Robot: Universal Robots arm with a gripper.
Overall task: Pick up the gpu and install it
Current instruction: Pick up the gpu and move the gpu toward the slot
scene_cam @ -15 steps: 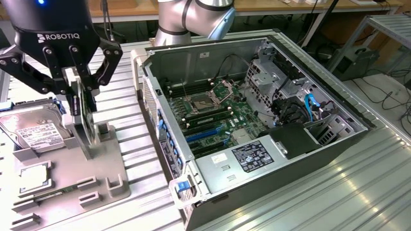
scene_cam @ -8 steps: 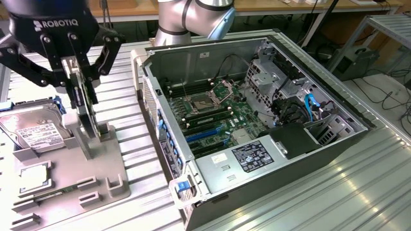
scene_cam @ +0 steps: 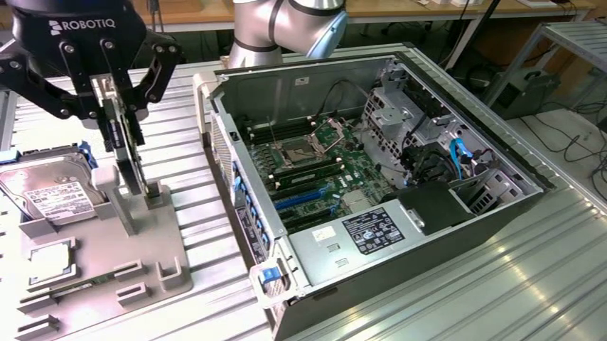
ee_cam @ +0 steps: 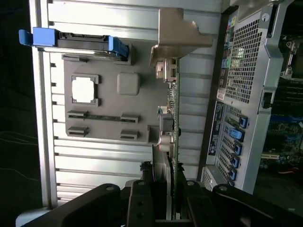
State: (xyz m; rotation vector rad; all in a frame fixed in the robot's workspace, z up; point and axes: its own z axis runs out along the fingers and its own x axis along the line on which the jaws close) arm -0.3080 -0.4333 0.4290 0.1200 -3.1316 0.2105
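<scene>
Although the lower left corner of the exterior view crops it, the grey holder tray (scene_cam: pixel 104 234) lies nearest, on the slatted metal bench (scene_cam: pixel 474 284). It carries a small square silver chip (scene_cam: pixel 50 259) in a recess. Behind the chip is a silver hard drive (scene_cam: pixel 43 192) with a white label and blue rails, cut off at the frame's left edge.

Middle left: the gpu (scene_cam: pixel 133 160) stands on edge over a slotted post of the tray. Whether its lower edge sits in the slot or hangs just clear cannot be made out. It appears as a thin dark card seen almost edge-on, so its faces are hard to read. In the wrist view a silver bracket (ee_cam: pixel 182 33) with a bent tab closes the end farthest from the camera, and a dark block lies on one face, too oblique to identify.

Upper left: the black gripper (scene_cam: pixel 125 106) is clamped on the card's upper edge, one finger on each face, hiding that part of the card.

Centre to right: an open computer case (scene_cam: pixel 493 220) lies on its side with the motherboard (scene_cam: pixel 313 170) exposed. A dark shroud hides part of the interior.

Top centre: the arm (scene_cam: pixel 284 28) is cut off by the upper frame edge.
</scene>
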